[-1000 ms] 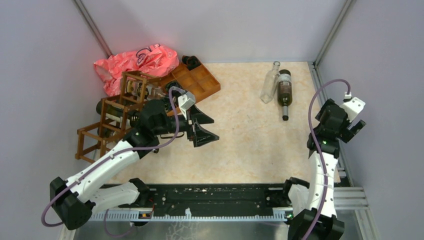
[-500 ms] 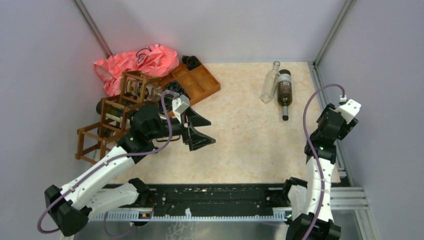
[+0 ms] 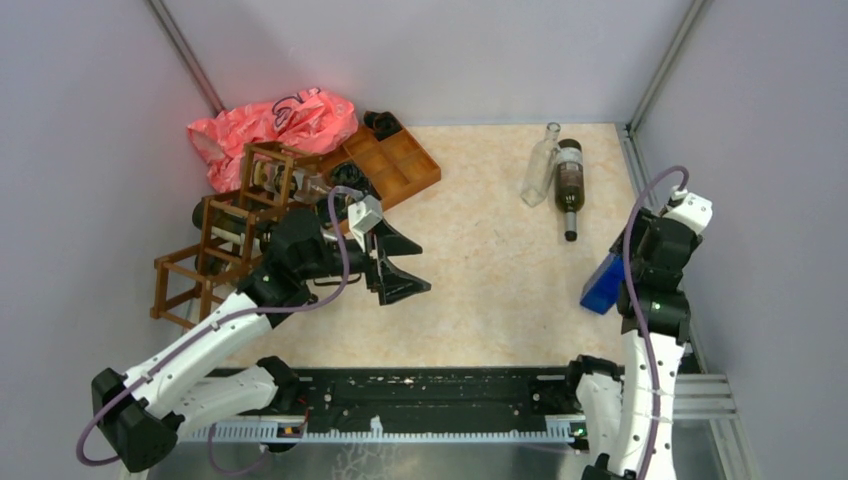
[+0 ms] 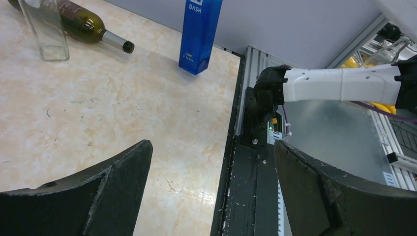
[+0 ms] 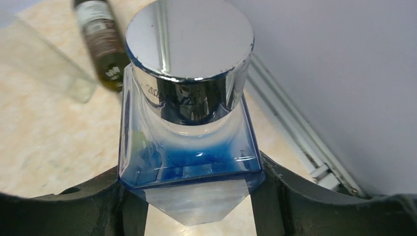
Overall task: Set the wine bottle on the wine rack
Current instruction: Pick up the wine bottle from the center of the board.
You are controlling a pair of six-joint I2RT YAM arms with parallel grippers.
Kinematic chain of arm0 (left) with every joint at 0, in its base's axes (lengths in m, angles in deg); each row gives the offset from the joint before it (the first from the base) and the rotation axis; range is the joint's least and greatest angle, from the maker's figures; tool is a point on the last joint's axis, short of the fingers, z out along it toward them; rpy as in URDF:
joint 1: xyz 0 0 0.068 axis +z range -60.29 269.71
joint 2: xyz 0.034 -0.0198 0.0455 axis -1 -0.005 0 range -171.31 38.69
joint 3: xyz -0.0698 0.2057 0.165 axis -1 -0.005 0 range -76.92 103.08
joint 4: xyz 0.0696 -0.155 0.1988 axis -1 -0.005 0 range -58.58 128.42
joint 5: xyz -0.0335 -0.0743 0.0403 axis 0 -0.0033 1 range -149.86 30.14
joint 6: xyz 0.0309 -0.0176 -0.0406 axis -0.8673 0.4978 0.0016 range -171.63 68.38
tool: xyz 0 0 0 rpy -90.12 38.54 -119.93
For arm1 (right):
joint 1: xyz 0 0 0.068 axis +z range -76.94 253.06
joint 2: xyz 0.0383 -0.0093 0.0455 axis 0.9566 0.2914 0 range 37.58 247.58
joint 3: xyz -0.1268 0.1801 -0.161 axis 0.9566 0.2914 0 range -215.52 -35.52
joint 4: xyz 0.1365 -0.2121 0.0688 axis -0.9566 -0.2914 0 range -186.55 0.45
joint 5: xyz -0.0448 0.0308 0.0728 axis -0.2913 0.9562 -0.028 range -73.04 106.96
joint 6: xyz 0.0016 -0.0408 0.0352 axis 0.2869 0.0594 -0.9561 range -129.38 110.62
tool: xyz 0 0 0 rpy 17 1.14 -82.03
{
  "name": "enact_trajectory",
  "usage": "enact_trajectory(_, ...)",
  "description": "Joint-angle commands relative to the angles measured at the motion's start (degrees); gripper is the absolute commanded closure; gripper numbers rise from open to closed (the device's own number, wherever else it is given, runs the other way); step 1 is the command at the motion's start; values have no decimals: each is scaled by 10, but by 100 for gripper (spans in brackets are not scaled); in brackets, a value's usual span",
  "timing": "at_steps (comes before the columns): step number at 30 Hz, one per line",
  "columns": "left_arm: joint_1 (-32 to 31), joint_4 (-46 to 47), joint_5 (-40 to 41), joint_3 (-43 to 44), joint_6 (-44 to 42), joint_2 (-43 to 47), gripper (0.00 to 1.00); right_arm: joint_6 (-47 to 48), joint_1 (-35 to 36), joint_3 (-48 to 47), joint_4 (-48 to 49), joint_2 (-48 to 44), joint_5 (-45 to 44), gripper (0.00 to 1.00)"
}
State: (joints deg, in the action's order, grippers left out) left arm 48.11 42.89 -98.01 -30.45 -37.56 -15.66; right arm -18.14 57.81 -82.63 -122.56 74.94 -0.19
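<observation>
a: right gripper [image 5: 192, 189] is clamped on the blue bottle [image 5: 189, 147], which hangs tilted in the air by the worktop's [image 3: 480, 290] right edge.
b: and the left gripper [image 3: 421, 266]?
a: jaws spread wide, nothing in them, hovering beside the wine rack [image 3: 208, 235] near the far-left corner.
b: so it's early, i'd say: carry and racking both remain, and the dark wine bottle [image 3: 568, 180] lies far right.

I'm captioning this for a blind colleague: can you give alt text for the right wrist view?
The right claw grips a blue-tinted square bottle with a round chrome cap, held at both sides. Behind it, a dark wine bottle and a clear glass bottle lie on the beige table.
</observation>
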Motion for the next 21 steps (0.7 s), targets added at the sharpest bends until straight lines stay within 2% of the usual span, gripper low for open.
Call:
enact_trajectory(1, 3, 41, -42, -14, -31, -16, 1, -70, 33, -96, 12, -30, 94, 100)
enact_trajectory(7, 3, 114, -55, -32, -9, -61, 1, -156, 59, -83, 30, -33, 224, 100)
enact_trajectory(14, 2, 186, -70, -32, 34, -119, 1, -309, 74, 39, 151, -53, 363, 100)
enact_trajectory(21, -8, 187, -32, -37, -43, -160, 1, -405, 85, 145, 260, -62, 428, 100)
